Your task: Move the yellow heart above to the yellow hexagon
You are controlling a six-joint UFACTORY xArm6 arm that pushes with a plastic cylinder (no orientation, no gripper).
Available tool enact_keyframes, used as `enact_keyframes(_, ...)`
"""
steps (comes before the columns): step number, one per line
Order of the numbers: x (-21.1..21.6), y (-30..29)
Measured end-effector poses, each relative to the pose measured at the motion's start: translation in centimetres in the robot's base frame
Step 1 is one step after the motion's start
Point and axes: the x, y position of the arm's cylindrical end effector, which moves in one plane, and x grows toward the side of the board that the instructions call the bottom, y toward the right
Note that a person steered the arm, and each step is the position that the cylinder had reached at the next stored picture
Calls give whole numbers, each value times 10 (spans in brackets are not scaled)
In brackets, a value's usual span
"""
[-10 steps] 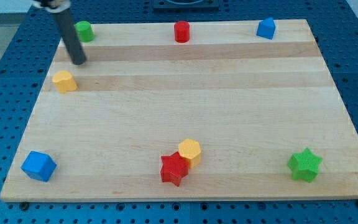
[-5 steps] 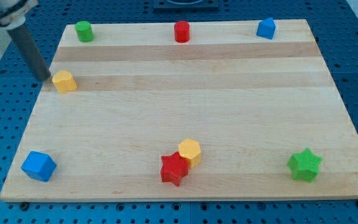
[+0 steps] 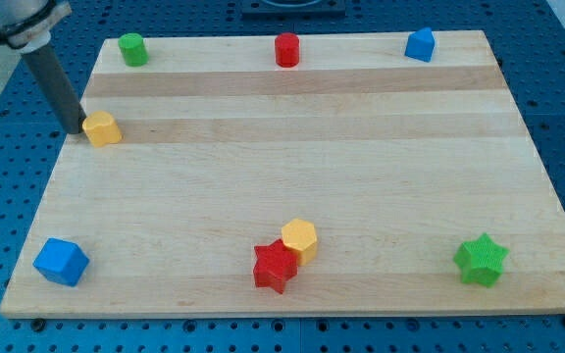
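Tip (image 3: 75, 127) now against yellow heart (image 3: 102, 128)

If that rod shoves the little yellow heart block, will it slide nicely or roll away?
Probably slide: the yellow heart sits flat on the smooth wooden board, with no round side down. It looks small and solid, so likely light. My tip sits at its left edge; an off-centre push may turn it as it goes.
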Motion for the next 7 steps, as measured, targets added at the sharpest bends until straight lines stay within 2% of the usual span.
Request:
enact_keyframes(1, 25, 13)
enact_keyframes(2, 27, 30)
enact_keyframes(4, -10, 2)
enact_keyframes(5, -6, 3)
enact_keyframes(6, 2, 34)
enact_keyframes(7, -8, 44)
